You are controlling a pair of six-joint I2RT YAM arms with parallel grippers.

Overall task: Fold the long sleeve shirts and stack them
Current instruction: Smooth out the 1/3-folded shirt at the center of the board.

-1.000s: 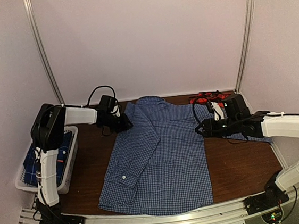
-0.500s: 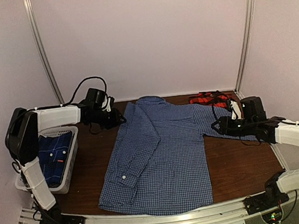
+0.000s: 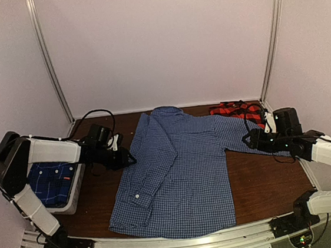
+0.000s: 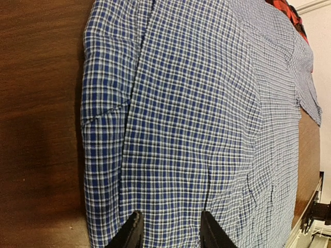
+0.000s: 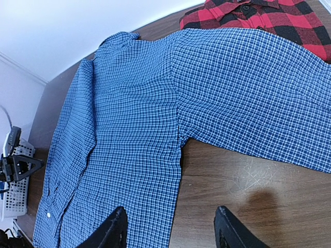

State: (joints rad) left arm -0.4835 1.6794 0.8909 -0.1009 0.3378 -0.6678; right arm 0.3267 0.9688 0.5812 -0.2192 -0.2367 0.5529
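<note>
The blue-and-white gingham shirt [image 3: 179, 170] lies flat mid-table, its left sleeve folded over the body and its right sleeve [image 3: 235, 135] stretched out to the right. It fills the left wrist view [image 4: 196, 113] and shows in the right wrist view [image 5: 134, 119]. The red-and-black plaid shirt [image 3: 235, 109] lies at the back right, partly under that sleeve [image 5: 279, 15]. The darker blue plaid shirt [image 3: 48, 182] sits in the basket. My left gripper [image 3: 124, 158] is open at the gingham shirt's left edge [image 4: 170, 235]. My right gripper [image 3: 255, 140] is open and empty above the right sleeve [image 5: 170, 230].
A white basket [image 3: 80, 181] stands at the table's left edge, under my left arm; it also shows in the right wrist view [image 5: 14, 183]. Bare brown table [image 3: 266, 181] lies right of the shirt. Walls close in at the back and sides.
My left gripper has moved from the shirt's shoulder toward the near side along its left edge, and the arm swung left. My right gripper drew back to the right along the sleeve.
</note>
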